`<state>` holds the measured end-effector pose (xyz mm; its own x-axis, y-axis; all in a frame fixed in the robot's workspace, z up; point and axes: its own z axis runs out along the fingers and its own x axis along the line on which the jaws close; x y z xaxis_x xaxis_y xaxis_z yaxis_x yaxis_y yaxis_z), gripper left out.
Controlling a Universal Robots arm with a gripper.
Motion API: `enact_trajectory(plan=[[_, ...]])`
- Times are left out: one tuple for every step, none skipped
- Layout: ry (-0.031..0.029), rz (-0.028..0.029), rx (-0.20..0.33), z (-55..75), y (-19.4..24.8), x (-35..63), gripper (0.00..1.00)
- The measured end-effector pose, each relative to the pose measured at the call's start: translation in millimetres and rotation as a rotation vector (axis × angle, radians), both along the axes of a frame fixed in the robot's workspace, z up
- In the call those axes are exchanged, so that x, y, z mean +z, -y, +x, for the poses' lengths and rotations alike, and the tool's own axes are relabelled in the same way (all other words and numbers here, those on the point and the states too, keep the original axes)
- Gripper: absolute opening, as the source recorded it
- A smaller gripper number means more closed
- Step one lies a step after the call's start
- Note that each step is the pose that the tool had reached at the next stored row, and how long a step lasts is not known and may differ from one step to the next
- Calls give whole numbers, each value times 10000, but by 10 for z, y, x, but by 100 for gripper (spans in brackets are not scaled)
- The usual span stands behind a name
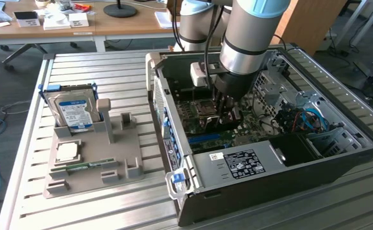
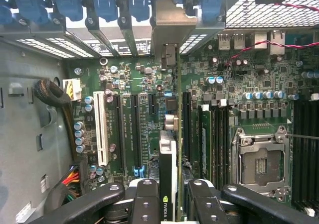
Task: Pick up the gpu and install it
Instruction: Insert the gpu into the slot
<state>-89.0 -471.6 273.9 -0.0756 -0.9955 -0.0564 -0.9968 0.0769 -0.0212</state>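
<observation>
We hold the gpu (image 2: pixel 168 149) clamped edge-on in the gripper (image 2: pixel 173 186) over the board (image 2: pixel 129 74); any tilt could jam its edge.

A robotics lab or workshop: a slatted metal surface (image 1: pixel 96 67) carries an open computer case (image 1: pixel 339 167), a robot arm (image 1: pixel 250 33) above, cluttered wooden desks (image 1: pixel 135 24) behind.
</observation>
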Motion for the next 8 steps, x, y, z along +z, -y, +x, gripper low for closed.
enact_trajectory(plan=[[0,-5,-1,-2,0,0,27],[0,-10,-3,-7,0,1,27],[0,-12,-3,-12,-1,0,27],[1,-12,-3,-16,-1,0,27],[1,-12,-2,-16,-1,0,27],[1,-12,-2,-16,-1,0,27],[1,-13,-1,-16,0,0,27],[1,-13,-1,-18,-1,0,27]])
